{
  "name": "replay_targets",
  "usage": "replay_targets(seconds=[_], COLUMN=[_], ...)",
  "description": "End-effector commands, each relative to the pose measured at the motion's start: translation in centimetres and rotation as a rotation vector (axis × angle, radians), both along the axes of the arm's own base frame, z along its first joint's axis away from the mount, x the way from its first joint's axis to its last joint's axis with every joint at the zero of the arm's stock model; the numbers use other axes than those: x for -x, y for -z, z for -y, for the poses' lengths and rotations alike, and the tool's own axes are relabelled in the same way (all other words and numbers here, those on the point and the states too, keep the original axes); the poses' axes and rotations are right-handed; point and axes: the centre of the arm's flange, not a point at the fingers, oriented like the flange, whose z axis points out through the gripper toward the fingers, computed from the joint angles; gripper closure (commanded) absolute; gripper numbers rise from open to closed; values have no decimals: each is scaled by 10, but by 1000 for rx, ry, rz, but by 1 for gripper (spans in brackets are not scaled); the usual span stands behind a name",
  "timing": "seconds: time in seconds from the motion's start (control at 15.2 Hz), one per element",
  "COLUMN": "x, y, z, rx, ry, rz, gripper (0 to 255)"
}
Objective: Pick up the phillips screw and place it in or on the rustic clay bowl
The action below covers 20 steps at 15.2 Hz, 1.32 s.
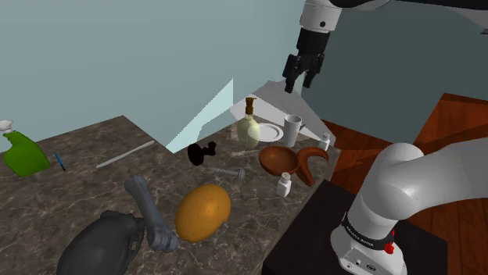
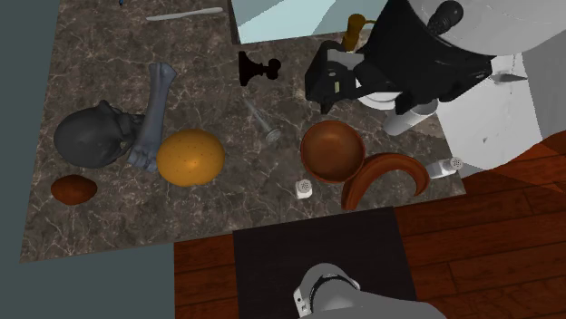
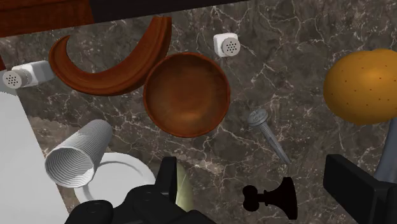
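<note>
The screw (image 3: pixel 270 135) lay flat on the dark marble counter (image 3: pixel 299 38). Its head was turned toward the brown bowl (image 3: pixel 186 94), just beside the rim, and its tip pointed toward a small black knob (image 3: pixel 273 196). An orange ball (image 3: pixel 362 86) sat near, on the side of the screw away from the bowl. My gripper (image 1: pixel 301 83) hung high above the counter, well apart from the screw, over the bowl's end of the clutter. My fingers stood spread, grasping nothing.
</note>
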Motion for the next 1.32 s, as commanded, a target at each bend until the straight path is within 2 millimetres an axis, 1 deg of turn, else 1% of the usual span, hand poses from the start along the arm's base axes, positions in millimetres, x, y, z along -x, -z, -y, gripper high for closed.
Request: replay_targets(seconds=[0.0, 0.59, 0.92, 1.25], x=[0, -77, -117, -153], y=[0, 93, 145, 198], z=[0, -17, -34, -55], rx=[0, -22, -35, -47], ry=[0, -178, -277, -376], rz=[0, -39, -61, -83], gripper=[0, 0, 0, 0])
